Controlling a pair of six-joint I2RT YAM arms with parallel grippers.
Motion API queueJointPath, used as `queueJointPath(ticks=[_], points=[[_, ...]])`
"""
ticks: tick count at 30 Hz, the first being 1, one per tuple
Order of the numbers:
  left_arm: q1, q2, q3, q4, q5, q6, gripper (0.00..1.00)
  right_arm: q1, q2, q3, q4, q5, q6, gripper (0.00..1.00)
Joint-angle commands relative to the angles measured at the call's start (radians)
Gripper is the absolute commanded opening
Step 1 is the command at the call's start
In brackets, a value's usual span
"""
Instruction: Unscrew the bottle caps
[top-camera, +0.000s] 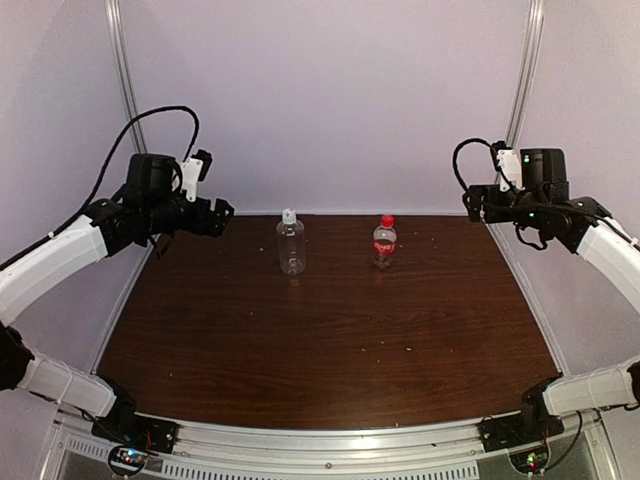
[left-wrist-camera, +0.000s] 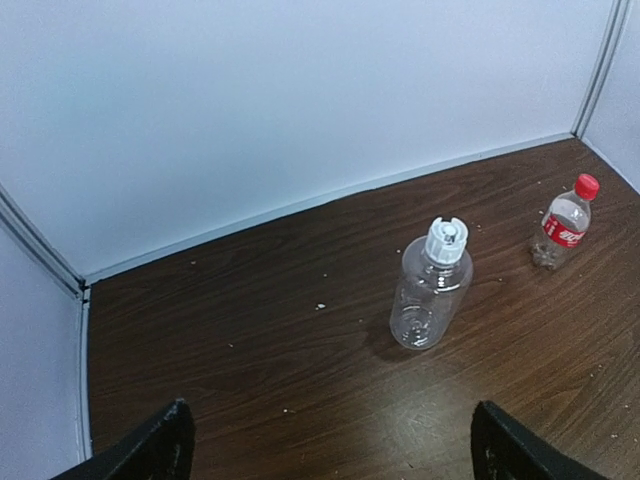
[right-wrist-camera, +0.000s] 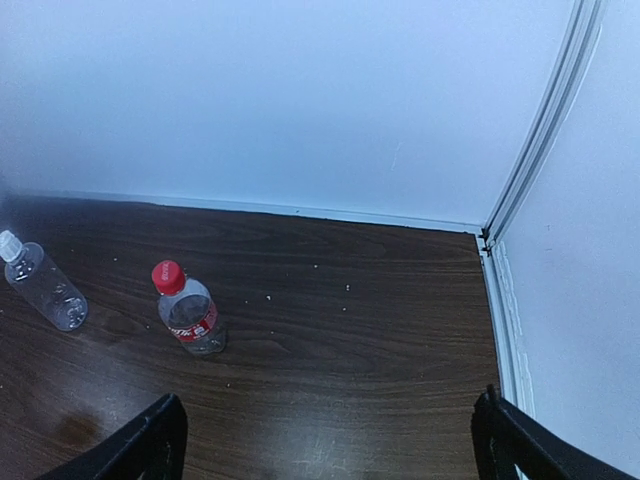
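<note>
Two small clear bottles stand upright near the back of the brown table. The plain bottle (top-camera: 291, 246) (left-wrist-camera: 430, 290) (right-wrist-camera: 45, 285) carries a white cap (top-camera: 289, 214) (left-wrist-camera: 446, 239) (right-wrist-camera: 9, 245). The shorter red-labelled bottle (top-camera: 384, 244) (left-wrist-camera: 562, 228) (right-wrist-camera: 190, 315) has a red cap (top-camera: 387, 220) (left-wrist-camera: 587, 185) (right-wrist-camera: 168, 276). My left gripper (top-camera: 222, 213) (left-wrist-camera: 330, 450) hangs open at the far left, well apart from the plain bottle. At the far right my right gripper (top-camera: 472, 205) (right-wrist-camera: 330, 445) is open too, apart from the red-labelled bottle. Neither holds anything.
White walls enclose the wooden table (top-camera: 330, 330) on three sides, with metal corner rails (top-camera: 124, 75) (top-camera: 526, 70). Small white crumbs (right-wrist-camera: 270, 297) dot the wood. The arm bases (top-camera: 130, 425) (top-camera: 520, 425) sit at the near edge.
</note>
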Motion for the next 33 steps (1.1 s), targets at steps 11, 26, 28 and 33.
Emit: queueJointPath(ticks=[11, 26, 28, 33], points=[[-0.005, 0.378, 0.325, -0.045, 0.308, 0.026, 0.97, -0.001, 0.018, -0.035, 0.046, -0.079, 0.058, 1.00], [-0.005, 0.715, 0.604, -0.048, 0.391, 0.017, 0.87, 0.002, 0.039, -0.072, 0.058, -0.127, 0.070, 1.00], [-0.005, 0.742, 0.627, -0.050, 0.380, 0.021, 0.85, 0.003, 0.041, -0.071, 0.055, -0.130, 0.070, 1.00], [-0.005, 0.798, 0.677, -0.049, 0.394, 0.038, 0.78, 0.003, 0.037, -0.078, 0.049, -0.126, 0.067, 1.00]])
